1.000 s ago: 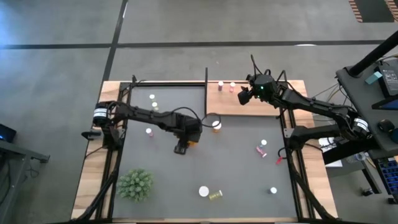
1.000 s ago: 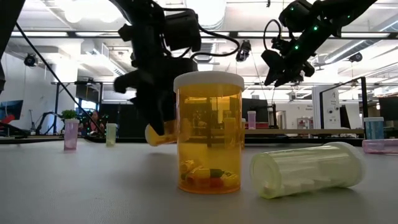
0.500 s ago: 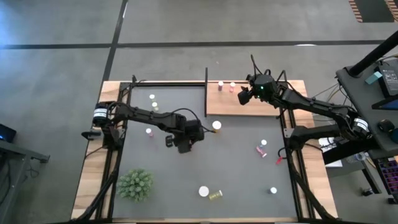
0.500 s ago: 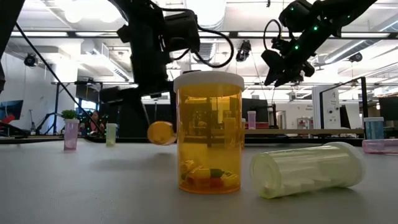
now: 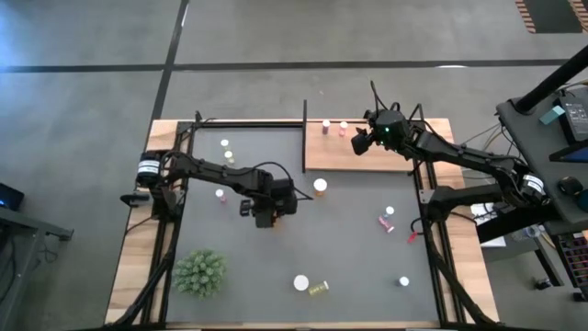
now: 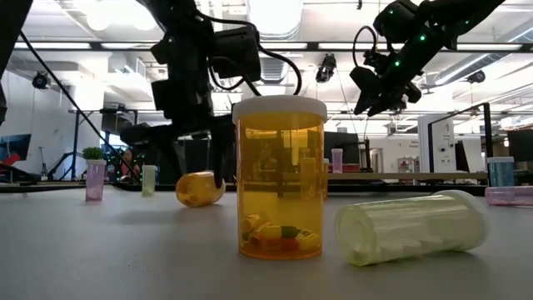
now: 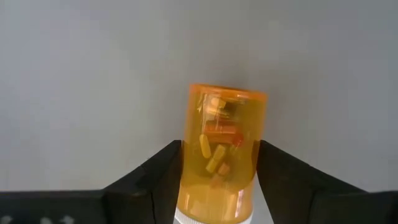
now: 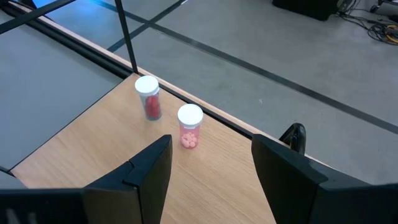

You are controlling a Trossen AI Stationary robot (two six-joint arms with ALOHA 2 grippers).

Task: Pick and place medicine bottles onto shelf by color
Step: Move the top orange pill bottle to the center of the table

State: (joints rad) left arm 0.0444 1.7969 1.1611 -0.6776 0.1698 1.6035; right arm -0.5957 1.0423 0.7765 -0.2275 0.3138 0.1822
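**Ana:** Left end effector [image 7: 217, 186] was down at the middle of the dark mat [image 5: 358, 239], and its two fingers [image 7: 158, 177] stood on both sides of an orange bottle [image 7: 222, 149]. They were only partly open and not closed on the body, so it did not yet have the bottle in its hold. In the low view this bottle [image 6: 200, 188] lay on its side, very near the mat or on it.

**Tomas:** And the right end effector [image 8: 211, 180]?

**Ana:** It hung over the shelf [image 5: 367, 158] at the far side of the worktop, half open and with nothing between the fingers. Two pink-red bottles [image 8: 169, 119] stood upright on the shelf just beside each other.

**Tomas:** How would the orange one handle?

**Ana:** She judged it light and stiff, a smooth plastic tube, so it could slip or roll. The best hold seemed to be across the body, near the white cap [image 7: 214, 218], and not on the cap itself.

**Tomas:** What was inside?

**Ana:** Loose yellow, orange and red pills [image 7: 214, 152], and they filled only a part of the bottle. Another orange bottle [image 6: 279, 179] stood upright close to the low camera with a few pills at its bottom, and a pale one [image 6: 412, 227] lay beside it holding white pieces.
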